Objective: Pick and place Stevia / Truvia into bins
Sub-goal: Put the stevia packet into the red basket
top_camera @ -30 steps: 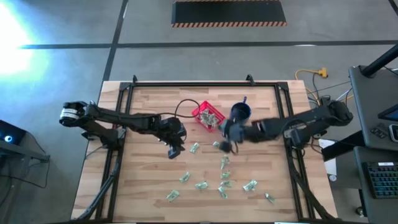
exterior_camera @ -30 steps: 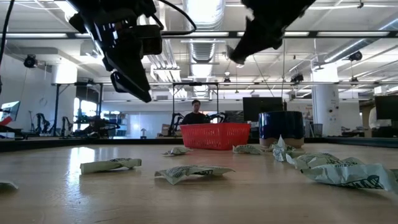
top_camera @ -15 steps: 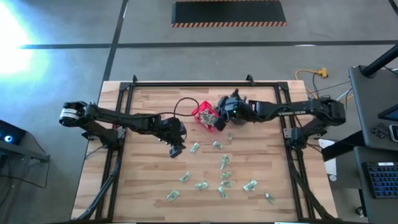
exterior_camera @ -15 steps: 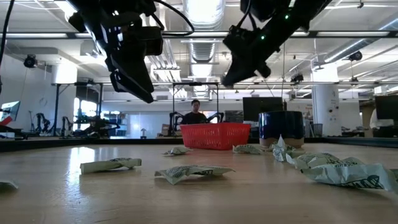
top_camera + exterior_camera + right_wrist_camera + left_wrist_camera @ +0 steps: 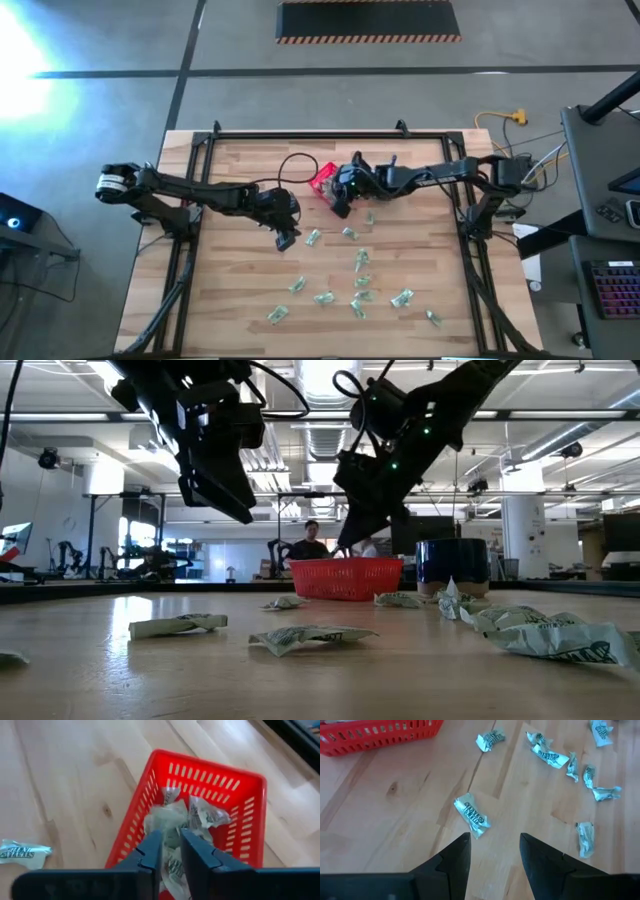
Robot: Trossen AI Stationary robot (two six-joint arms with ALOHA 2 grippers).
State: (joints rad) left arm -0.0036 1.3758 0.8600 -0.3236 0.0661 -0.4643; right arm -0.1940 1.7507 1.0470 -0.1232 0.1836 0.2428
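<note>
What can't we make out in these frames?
- Blue mug: the right arm covers it in the high view; only the low view shows it.
- Right gripper over the red basket: whether a sachet sits between its fingers is unclear; basket sachets lie right behind the narrow gap.
- Sachet print: too small in the high view.
- Left gripper: open, empty, above the table; its exact height is not readable.

Right gripper (image 5: 170, 851) reaches across with jaws slightly parted; left gripper (image 5: 492, 854) hovers, jaws open.
</note>
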